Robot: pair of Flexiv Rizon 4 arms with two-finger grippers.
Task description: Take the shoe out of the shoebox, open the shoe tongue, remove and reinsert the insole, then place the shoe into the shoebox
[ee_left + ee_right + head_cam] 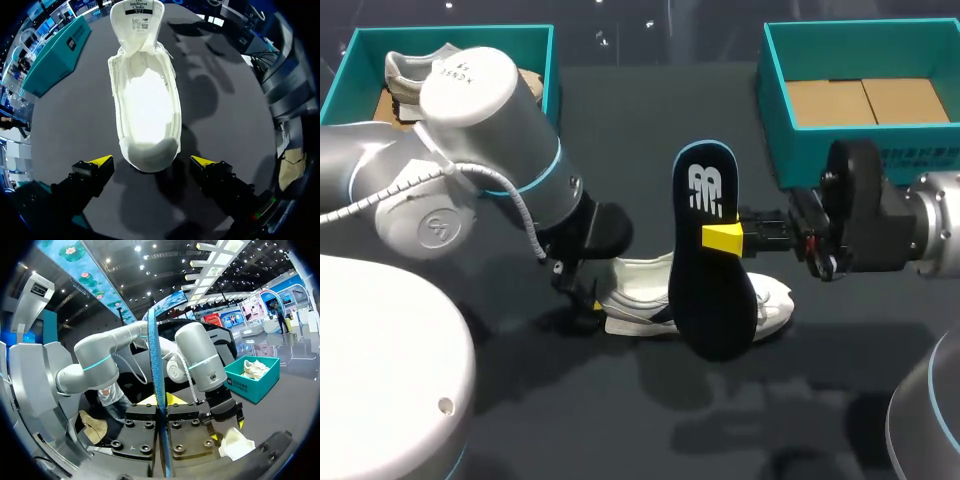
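A white shoe (pixel 650 300) lies on its sole in the middle of the dark table, its tongue (pixel 137 20) pulled up and the inside bare. My left gripper (pixel 588 303) stands open at the heel; in the left wrist view its yellow tips straddle the heel (pixel 150 152) without touching it. My right gripper (pixel 725 238) is shut on the dark insole (pixel 705 265), holding it upright above the shoe's toe end. The right wrist view shows the insole (pixel 156 390) edge-on between the shut fingers, with the shoe (pixel 235 442) low ahead.
A teal shoebox (pixel 545 60) at the back left holds another shoe (pixel 415 75). A second teal shoebox (pixel 775 90) at the back right has a cardboard floor. My left arm (pixel 480 130) hangs over the table's left half.
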